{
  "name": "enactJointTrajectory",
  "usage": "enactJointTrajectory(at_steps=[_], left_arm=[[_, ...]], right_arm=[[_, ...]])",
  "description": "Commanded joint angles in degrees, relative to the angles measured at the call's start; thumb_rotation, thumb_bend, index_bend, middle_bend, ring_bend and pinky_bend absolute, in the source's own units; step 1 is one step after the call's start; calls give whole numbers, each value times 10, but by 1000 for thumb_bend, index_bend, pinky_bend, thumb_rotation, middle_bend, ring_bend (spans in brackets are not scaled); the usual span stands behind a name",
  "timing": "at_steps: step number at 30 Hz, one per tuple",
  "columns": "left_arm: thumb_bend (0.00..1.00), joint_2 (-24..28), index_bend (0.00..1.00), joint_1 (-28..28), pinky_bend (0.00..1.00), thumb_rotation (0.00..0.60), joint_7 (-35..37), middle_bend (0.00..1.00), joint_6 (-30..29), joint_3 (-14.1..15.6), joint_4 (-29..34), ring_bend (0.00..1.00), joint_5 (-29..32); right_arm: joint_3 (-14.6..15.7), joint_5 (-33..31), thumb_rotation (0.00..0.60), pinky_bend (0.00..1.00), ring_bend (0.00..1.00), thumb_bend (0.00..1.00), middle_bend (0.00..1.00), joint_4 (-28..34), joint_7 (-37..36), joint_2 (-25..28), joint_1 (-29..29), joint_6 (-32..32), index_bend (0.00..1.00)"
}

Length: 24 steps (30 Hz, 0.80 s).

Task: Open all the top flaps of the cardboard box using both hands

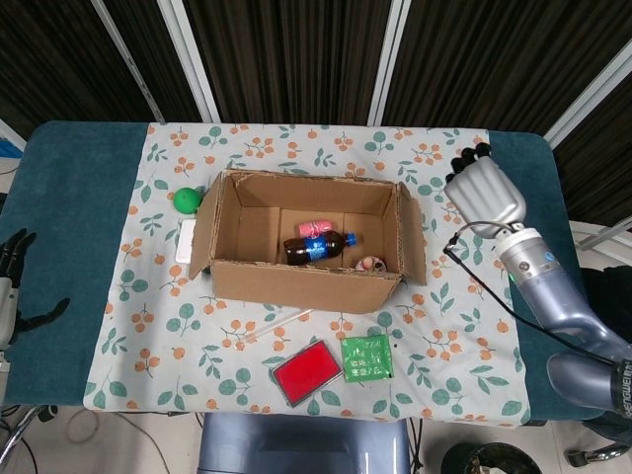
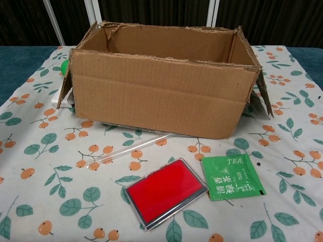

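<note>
Two hands | cardboard box (image 1: 306,247) mid-frame, long axis left-right, flaps folded out | right hand (image 1: 486,193) released, fingers partly curled, near its right end | left hand (image 1: 12,272) at left edge, well apart, grip unclear.
</note>
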State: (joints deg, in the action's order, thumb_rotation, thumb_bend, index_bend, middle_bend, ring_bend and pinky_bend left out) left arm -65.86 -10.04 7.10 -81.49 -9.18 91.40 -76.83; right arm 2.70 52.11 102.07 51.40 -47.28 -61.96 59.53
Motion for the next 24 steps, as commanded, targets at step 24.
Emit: enactJointTrajectory(at_steps=[24], left_arm=[[144, 20, 0, 25, 0, 600, -95, 0, -36, 31, -1, 0, -30]], right_arm=[[14, 155, 600, 250, 6, 253, 0, 46, -296, -111, 374, 333, 0]])
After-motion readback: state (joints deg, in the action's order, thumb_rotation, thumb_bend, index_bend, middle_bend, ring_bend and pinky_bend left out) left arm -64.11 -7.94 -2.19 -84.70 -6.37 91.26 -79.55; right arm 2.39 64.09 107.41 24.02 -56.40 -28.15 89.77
